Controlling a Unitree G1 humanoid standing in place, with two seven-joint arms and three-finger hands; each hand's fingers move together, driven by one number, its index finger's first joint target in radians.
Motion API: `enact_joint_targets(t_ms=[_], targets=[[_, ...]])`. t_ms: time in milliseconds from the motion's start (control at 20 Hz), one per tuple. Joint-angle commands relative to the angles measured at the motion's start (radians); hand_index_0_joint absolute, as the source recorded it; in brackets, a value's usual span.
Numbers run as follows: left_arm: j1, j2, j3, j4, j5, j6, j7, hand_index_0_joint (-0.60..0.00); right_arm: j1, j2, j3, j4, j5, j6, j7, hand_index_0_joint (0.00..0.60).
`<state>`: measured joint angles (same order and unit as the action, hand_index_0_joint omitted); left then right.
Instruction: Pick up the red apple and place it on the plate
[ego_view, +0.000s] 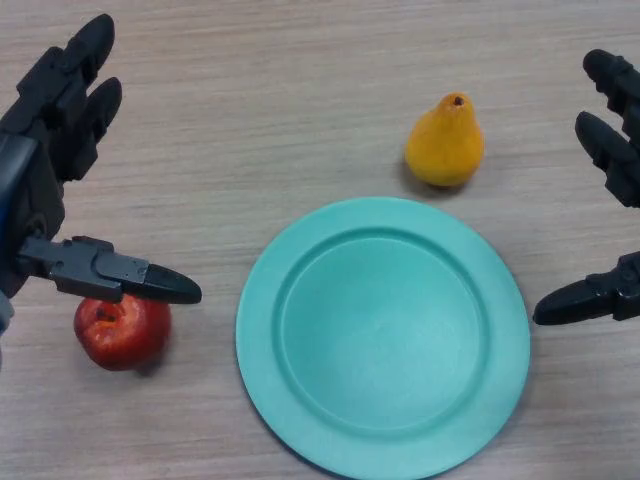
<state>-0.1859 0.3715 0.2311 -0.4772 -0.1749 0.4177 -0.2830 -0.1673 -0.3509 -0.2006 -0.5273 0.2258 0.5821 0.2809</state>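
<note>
no readable text, no labels, no numbers, no signs anywhere

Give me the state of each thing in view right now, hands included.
Apple: on the table left of the plate, not held, partly under the left thumb.
Plate: empty, flat on the table.
Pear: on the table beyond the plate, untouched.
Left hand: open, above the apple.
Right hand: open, at the right edge, holding nothing.

Bare surface (250, 120) lies open between the red apple (122, 332) and the plate (383, 336), while the pear (445, 143) stands just beyond the plate's far rim.
</note>
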Motion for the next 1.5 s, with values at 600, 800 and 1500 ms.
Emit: enact_joint_targets(t_ms=[600,800,1500], targets=[[-0.056,0.055,0.065,-0.036,-0.047,-0.155,0.063,0.0,-0.059,-0.034,-0.043,-0.072,0.078,-0.085,-0.046,0.0],[0.008,0.055,0.126,-0.062,-0.13,-0.11,0.024,0.0,-0.077,-0.039,-0.025,-0.057,0.058,-0.085,-0.041,0.0],[0.143,0.057,0.183,0.585,0.023,-0.748,-0.123,0.0,-0.087,0.008,0.038,0.016,0.018,-0.141,-0.066,0.0]])
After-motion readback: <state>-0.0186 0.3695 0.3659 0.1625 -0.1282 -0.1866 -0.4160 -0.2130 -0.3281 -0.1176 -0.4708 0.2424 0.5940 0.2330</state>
